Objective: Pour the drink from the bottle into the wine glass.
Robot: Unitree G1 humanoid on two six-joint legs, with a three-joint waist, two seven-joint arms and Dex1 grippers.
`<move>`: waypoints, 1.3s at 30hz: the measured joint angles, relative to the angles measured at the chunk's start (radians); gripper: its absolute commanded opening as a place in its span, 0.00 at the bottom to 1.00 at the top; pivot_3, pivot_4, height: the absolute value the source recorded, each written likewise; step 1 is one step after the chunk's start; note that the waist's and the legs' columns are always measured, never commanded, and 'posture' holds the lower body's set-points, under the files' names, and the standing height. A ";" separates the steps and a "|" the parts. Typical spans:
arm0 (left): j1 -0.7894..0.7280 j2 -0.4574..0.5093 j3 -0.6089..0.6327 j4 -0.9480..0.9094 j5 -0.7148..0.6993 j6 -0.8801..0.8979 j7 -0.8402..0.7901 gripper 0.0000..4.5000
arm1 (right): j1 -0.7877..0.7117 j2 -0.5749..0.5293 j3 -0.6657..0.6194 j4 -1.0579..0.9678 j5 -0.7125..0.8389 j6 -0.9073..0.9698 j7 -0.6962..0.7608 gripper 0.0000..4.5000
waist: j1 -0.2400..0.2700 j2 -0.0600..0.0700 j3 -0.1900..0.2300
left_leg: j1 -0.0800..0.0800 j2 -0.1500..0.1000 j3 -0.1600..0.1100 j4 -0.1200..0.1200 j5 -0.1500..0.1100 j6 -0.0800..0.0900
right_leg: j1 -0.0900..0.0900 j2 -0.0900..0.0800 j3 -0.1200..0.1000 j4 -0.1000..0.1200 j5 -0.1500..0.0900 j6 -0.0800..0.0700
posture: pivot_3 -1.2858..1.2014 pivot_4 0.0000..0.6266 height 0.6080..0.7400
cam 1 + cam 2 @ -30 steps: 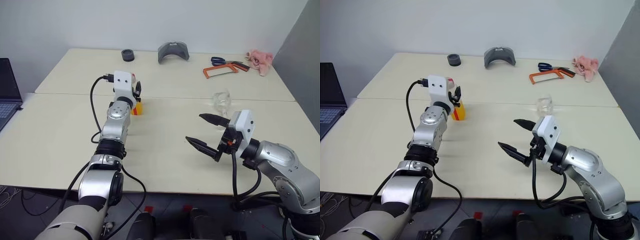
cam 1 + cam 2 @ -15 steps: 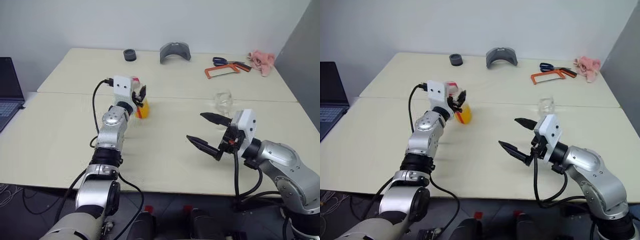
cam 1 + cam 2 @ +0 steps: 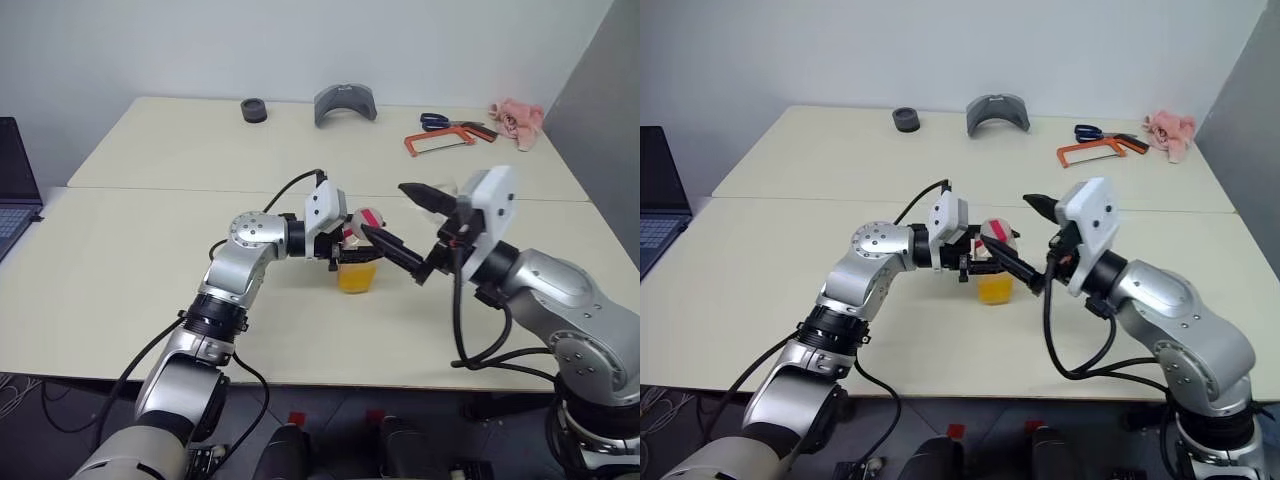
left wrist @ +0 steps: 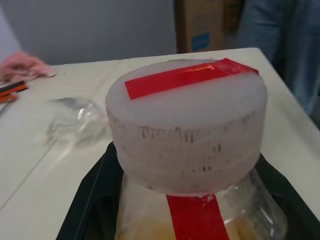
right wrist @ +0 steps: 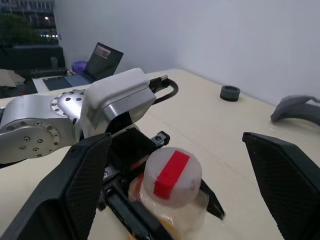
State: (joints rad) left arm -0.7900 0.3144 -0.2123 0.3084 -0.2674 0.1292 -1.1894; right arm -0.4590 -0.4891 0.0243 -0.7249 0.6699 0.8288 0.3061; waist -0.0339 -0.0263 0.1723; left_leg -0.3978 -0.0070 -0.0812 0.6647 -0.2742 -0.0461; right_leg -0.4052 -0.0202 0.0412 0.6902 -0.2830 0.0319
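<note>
A wide cream table [image 3: 150,290], made of two tops butted along a seam, fills the room's near part under a plain pale wall [image 3: 300,40]; a grey panel [image 3: 600,110] closes the right side. Taking the bottle [image 3: 357,262] as landmark: it is held upright in the air over the table's middle, just in front of the seam, with orange-yellow drink [image 3: 357,276] in its lower part and a white cap [image 5: 170,176] crossed by red tape.

The left gripper [image 3: 345,245] reaches in level from the bottle's left and is clamped on its shoulders below the cap. The right gripper [image 3: 410,225] comes from the bottle's right with its black fingers spread wide, one finger close by the cap, the other behind and above it, nothing held.

The wine glass [image 4: 75,117] shows blurred in the left wrist view, beyond the bottle on the tabletop.

Far left of the bottle, at the table's edge, sits a laptop [image 3: 15,190]. Well behind it along the far edge lie a grey curved piece [image 3: 345,103], an orange-framed hacksaw [image 3: 445,140], blue-handled scissors [image 3: 440,121], a pink cloth [image 3: 518,120] and a small black ring [image 3: 254,110].
</note>
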 measured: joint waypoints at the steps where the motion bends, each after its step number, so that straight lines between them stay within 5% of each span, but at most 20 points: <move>1: -0.007 -0.008 -0.001 0.010 0.000 -0.008 -0.007 0.48 | -0.011 0.009 0.012 0.001 -0.004 0.010 -0.011 1.00 | 0.001 0.000 0.000 | 0.000 0.000 0.000 0.000 0.000 0.000 | 0.000 0.000 0.000 0.000 0.000 0.000 | 0.52 0.24 1.00; 19: -0.020 -0.031 0.001 0.084 0.006 -0.058 -0.064 0.48 | -0.022 0.058 0.076 0.074 -0.080 0.056 -0.044 1.00 | 0.001 0.000 0.000 | 0.000 0.000 -0.001 0.000 0.000 0.000 | 0.000 0.000 0.000 0.000 0.000 0.000 | 0.52 0.24 1.00; 22: -0.020 -0.030 0.001 0.084 0.006 -0.061 -0.063 0.48 | -0.022 0.064 0.075 0.081 -0.079 0.059 -0.042 0.86 | 0.001 0.000 0.000 | 0.000 0.000 -0.001 0.000 0.000 0.000 | 0.000 0.000 0.000 0.000 0.000 0.000 | 0.52 0.24 1.00; 27: -0.020 -0.030 0.001 0.084 0.006 -0.062 -0.064 0.48 | -0.022 0.069 0.072 0.095 -0.078 0.055 -0.018 0.46 | 0.001 0.000 0.000 | 0.000 0.000 -0.001 0.000 0.000 0.000 | 0.000 0.000 0.000 0.000 0.000 0.000 | 0.52 0.24 1.00; 29: -0.020 -0.029 0.002 0.083 0.005 -0.062 -0.067 0.48 | -0.018 0.066 0.072 0.100 -0.080 0.041 0.001 0.42 | 0.001 0.000 0.000 | 0.000 0.000 -0.001 0.000 0.000 0.000 | 0.000 0.000 0.000 0.000 0.000 0.000 | 0.52 0.24 1.00; 33: -0.021 -0.026 0.002 0.081 -0.003 -0.055 -0.101 0.48 | -0.013 0.017 0.081 0.146 -0.102 -0.055 0.131 0.42 | 0.001 0.000 0.000 | 0.000 -0.001 0.000 0.000 0.000 0.000 | 0.000 0.000 0.000 0.000 0.000 0.000 | 0.52 0.24 1.00; 39: -0.092 -0.008 -0.016 0.135 0.000 -0.059 -0.209 0.47 | -0.256 -0.159 0.172 0.496 -0.168 -0.335 0.700 0.42 | -0.005 0.001 0.002 | 0.001 0.000 0.002 0.000 0.000 0.001 | 0.000 0.003 -0.001 -0.001 0.000 0.000 | 0.52 0.24 1.00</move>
State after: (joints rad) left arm -0.8817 0.3066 -0.2280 0.4435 -0.2678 0.0706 -1.3979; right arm -0.7155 -0.6483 0.1963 -0.2286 0.5017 0.4934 1.0056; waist -0.0389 -0.0249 0.1744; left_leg -0.3970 -0.0066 -0.0793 0.6643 -0.2744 -0.0454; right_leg -0.4048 -0.0175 0.0402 0.6888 -0.2829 0.0322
